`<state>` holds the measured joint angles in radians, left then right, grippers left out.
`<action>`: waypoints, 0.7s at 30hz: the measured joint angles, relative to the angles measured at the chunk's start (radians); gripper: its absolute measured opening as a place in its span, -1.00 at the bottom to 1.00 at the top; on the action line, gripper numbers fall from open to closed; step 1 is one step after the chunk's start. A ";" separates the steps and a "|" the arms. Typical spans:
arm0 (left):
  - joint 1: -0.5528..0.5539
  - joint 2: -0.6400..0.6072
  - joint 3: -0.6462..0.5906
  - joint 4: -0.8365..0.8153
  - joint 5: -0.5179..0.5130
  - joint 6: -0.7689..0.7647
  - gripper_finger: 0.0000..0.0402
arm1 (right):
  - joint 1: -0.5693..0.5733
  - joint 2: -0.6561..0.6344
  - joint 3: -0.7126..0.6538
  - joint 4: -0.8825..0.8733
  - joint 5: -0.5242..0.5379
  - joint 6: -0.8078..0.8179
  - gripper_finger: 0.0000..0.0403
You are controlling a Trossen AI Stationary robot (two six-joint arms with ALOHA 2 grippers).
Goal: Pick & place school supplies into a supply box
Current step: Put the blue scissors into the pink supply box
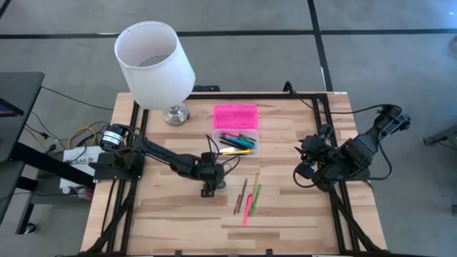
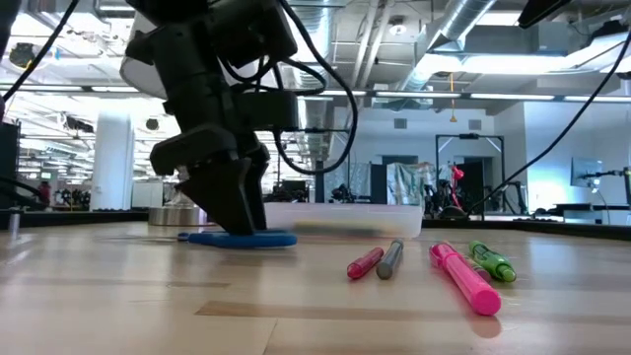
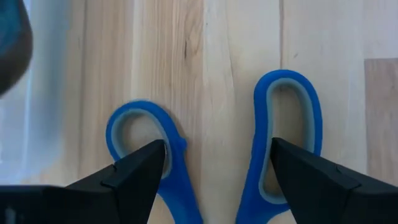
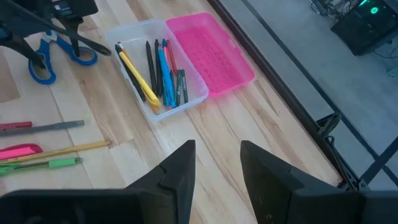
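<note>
The scissors (image 3: pixel 217 155) are what your left gripper (image 3: pixel 217 180) is down over, on the bare wood just near of the supply box (image 1: pixel 236 130). From above you cannot see them at all, since the gripper covers them; the left wrist view shows only the two blue handle loops, with the blades cut off. There the fingers (image 3: pixel 134 174) stand wide apart, one tip over each loop. Whether they touch the plastic you cannot tell, and nothing is clamped. In the low view, only a thin blue edge of the handles shows under the gripper.

The box lies open at the table's middle, its pink lid (image 1: pixel 235 115) on the far side. Its clear base (image 4: pixel 155 74) holds a yellow pen, blue pens and dark ones. Five more pens (image 1: pixel 248 198) lie loose to the near right of the left gripper.

Your right gripper (image 4: pixel 217 165) waits at the table's right edge, fingers parted and empty. A white lampshade (image 1: pixel 153 63) stands at the far left.
</note>
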<state>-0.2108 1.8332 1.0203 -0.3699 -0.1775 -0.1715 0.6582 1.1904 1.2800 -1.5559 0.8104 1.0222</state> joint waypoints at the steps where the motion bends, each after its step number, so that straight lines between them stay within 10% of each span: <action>1: 0.005 0.000 0.000 -0.007 0.018 -0.015 0.45 | 0.000 0.000 0.000 0.001 0.000 0.000 -0.40; 21: 0.020 -0.001 -0.001 -0.024 0.136 -0.025 -0.20 | 0.030 0.000 0.000 0.032 -0.003 0.026 -0.40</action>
<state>-0.1905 1.8324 1.0195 -0.3935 -0.0418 -0.1967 0.6884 1.1904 1.2800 -1.5243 0.8070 1.0481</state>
